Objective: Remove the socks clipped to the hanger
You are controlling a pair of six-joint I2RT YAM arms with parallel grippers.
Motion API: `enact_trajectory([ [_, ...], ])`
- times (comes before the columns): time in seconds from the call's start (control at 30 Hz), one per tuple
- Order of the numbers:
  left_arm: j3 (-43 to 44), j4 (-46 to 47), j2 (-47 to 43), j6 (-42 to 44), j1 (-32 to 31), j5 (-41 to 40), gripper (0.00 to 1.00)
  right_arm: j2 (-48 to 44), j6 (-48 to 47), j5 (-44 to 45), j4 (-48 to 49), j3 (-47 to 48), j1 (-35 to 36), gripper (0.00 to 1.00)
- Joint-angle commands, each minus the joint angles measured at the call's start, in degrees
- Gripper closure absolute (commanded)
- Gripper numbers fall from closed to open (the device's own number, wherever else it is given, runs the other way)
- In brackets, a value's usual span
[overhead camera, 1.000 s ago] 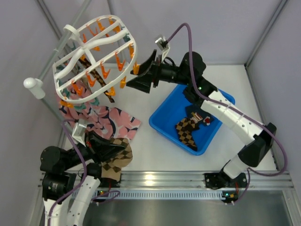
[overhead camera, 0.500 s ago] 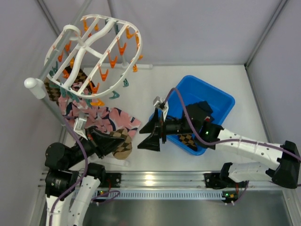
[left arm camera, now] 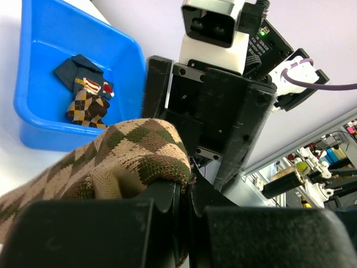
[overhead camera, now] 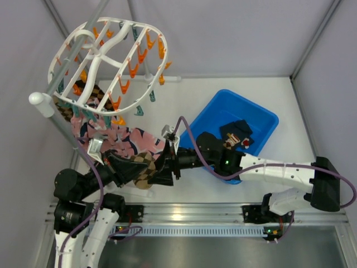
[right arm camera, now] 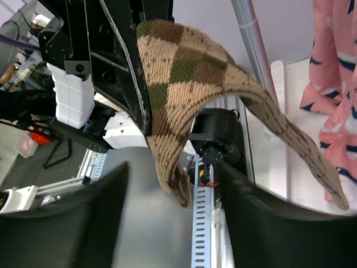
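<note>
The white hanger (overhead camera: 106,61) with orange and teal clips hangs at the back left. Pink socks (overhead camera: 125,142) and a checkered sock (overhead camera: 92,92) still hang from it. My left gripper (overhead camera: 139,170) is shut on a brown checkered sock (left arm camera: 111,156), pinched between its black fingertips (left arm camera: 187,190). My right gripper (overhead camera: 163,169) faces it closely and stands open. In the right wrist view the sock's drooping end (right arm camera: 178,178) hangs between the spread fingers (right arm camera: 67,223), touching neither. The gripper's midpoint (right arm camera: 173,218) lies just below that end.
A blue bin (overhead camera: 262,120) at the right holds a checkered sock and a navy one (overhead camera: 234,134). The grey pole with a white knob (overhead camera: 40,103) carries the hanger at the left. The metal rail (overhead camera: 184,215) runs along the near edge.
My right arm has swung from the hanger, past the blue bin, to the sock held by my left gripper. The hanger has swung and tilted back. The left gripper has kept its hold.
</note>
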Motion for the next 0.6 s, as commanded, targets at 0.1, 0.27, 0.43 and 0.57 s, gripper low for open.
enact_trajectory([
  [0.1, 0.92, 2.13, -0.36, -1.00, -0.12, 0.34, 0.94, 0.60, 0.25, 4.68, 3.21, 3.83, 1.02, 1.00],
  [0.27, -0.22, 1.96, -1.24, -1.97, -0.12, -1.15, 0.01, -5.64, -1.32, 19.27, -8.38, 0.68, -0.12, 1.00],
  [0.43, -1.80, 2.13, -1.06, -1.18, -0.12, -1.24, 0.02, -15.66, -4.49, 38.52, -27.34, 0.31, -1.26, 1.00],
  [0.57, -2.77, 2.04, -0.98, -0.57, -0.12, -0.80, 0.02, -21.90, -4.49, 45.92, -36.95, -0.21, -4.50, 1.00],
])
